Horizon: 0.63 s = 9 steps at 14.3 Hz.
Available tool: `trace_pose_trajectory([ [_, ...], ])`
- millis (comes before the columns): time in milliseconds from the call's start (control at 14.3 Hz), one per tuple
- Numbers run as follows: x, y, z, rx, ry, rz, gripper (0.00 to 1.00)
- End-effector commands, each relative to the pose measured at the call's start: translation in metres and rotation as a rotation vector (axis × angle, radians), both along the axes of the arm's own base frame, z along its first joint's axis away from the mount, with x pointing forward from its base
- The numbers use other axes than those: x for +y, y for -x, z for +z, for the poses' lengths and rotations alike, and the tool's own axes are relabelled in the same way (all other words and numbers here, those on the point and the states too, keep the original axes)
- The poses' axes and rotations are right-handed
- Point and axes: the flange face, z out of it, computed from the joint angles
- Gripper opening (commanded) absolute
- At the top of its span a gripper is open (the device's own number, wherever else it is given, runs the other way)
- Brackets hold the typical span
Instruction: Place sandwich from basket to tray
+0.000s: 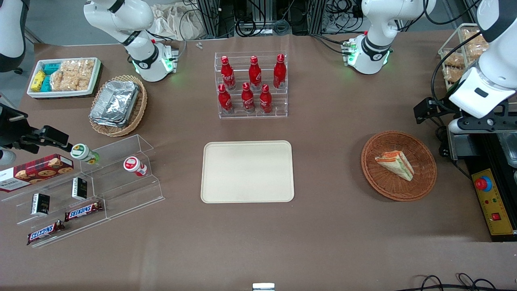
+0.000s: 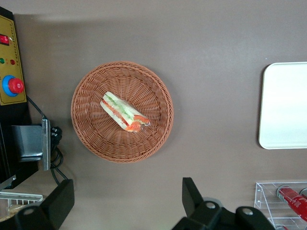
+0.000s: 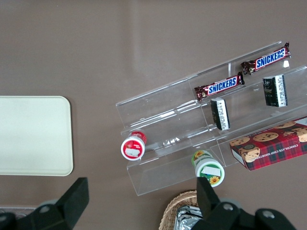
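Currently the end effector (image 2: 127, 203) hangs open above the basket (image 1: 424, 182) holding the sandwich (image 1: 396, 163); Snickers bars (image 1: 83, 210) lie toward the parked arm's end.

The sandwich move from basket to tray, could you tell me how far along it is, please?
Nothing looks done yet: the sandwich lies in the basket, and the tray holds nothing. In hand: the left arm's end effector hovers open above the table beside the basket, holding nothing. Left: descending, grasping the sandwich, carrying it to the tray and releasing it.

Six red bottles (image 1: 250, 87), two Snickers bars (image 1: 83, 210), two baskets (image 1: 399, 165), one tray (image 1: 247, 171), one sandwich (image 1: 396, 164).
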Motion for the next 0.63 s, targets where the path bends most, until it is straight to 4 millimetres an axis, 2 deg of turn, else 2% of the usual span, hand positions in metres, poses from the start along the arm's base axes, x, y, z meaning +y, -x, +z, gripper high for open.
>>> trace_pose_trajectory([
  [0, -0.002, -0.001, 0.007, 0.003, -0.005, 0.002, 1.0],
  [349, 0.001, -0.001, 0.003, 0.017, -0.006, 0.018, 1.0],
  [558, 0.008, -0.005, -0.008, 0.044, -0.006, 0.035, 1.0],
])
